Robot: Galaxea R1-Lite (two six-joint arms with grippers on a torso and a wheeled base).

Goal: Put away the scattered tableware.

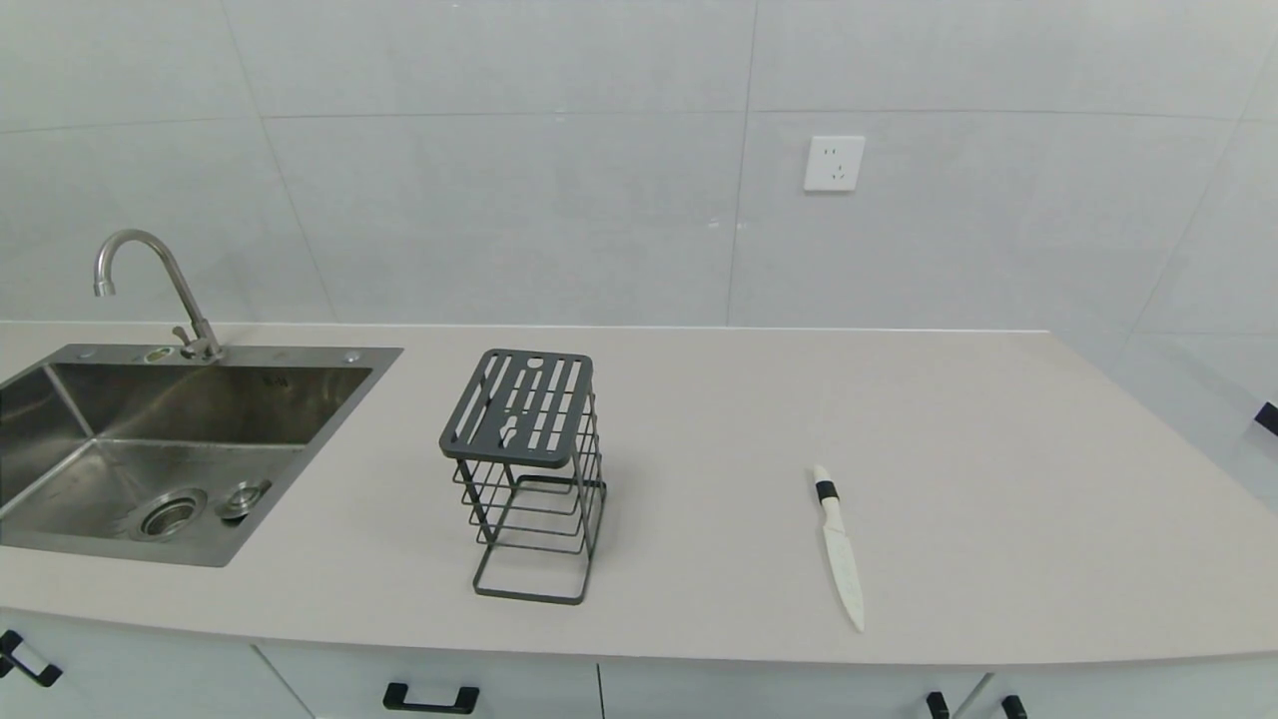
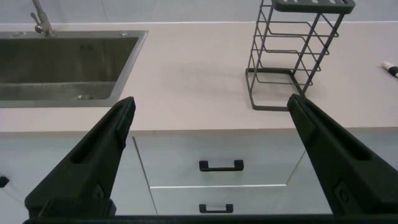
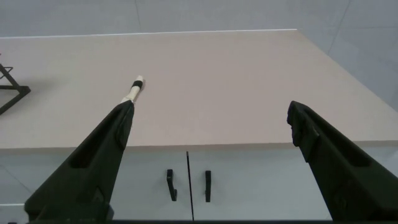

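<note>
A white knife [image 1: 838,542] with a black band on its handle lies flat on the counter at the right, blade toward the front edge. A dark wire knife rack [image 1: 527,469] with a slotted top stands upright mid-counter. My left gripper [image 2: 211,106] is open, held in front of the counter below its edge, with the rack [image 2: 293,53] ahead of it. My right gripper [image 3: 211,109] is open too, also off the counter's front, and the knife's handle end [image 3: 135,86] shows just past its finger [image 3: 99,155].
A steel sink [image 1: 150,449] with a curved tap [image 1: 150,290] fills the counter's left end. Cabinet drawers with black handles [image 2: 221,165] run below the counter edge. A wall socket [image 1: 834,163] sits on the tiled wall behind. The counter [image 1: 949,419] ends at the right.
</note>
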